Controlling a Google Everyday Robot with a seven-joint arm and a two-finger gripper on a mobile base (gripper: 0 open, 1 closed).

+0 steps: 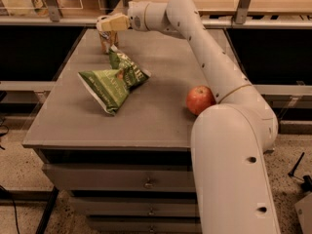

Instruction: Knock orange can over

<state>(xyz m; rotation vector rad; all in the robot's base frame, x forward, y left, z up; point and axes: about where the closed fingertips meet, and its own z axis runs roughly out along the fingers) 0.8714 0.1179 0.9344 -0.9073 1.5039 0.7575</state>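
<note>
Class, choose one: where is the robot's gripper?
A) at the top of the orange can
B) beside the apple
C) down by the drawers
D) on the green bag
A: the gripper is right at the top of the orange can, which stands upright behind the green bag.

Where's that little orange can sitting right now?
In the camera view the orange can stands upright at the far left of the table, just behind the green chip bag, with the gripper at its top.
</note>
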